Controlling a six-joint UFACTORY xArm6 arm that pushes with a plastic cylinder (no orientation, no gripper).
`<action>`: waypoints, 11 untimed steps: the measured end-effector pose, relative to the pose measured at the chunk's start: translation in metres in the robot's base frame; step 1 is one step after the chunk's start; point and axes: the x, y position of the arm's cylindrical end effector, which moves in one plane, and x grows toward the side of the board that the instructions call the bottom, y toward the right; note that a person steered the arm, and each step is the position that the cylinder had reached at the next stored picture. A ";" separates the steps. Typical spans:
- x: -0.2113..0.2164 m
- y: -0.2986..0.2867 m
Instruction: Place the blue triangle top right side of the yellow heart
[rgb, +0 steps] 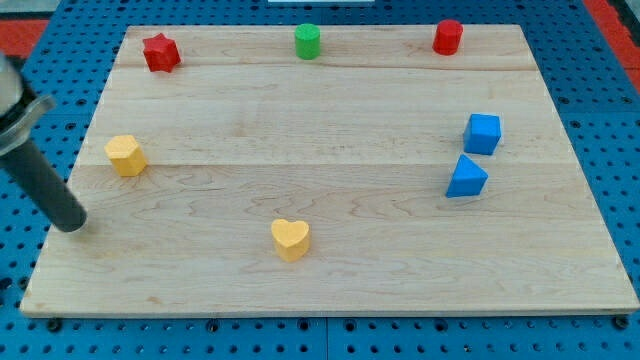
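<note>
nearest the view's bottom, right of my tip (72, 226) at the table's (330, 130) left edge, sits the yellow heart (290, 239), with the blue triangle (466, 177) far right of the tip beneath a blue cube (482, 133); no claw shows, so i cannot tell its state.

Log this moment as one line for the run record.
tip: view's left edge, far from blocks | blue triangle: right, below blue cube | yellow heart: bottom centre | task: not started

My tip (72, 226) ends 1 smooth, dark grey, cylindrical rod below a lighter grey collar.
</note>
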 end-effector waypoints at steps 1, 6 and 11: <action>-0.046 0.122; -0.019 0.365; 0.084 0.238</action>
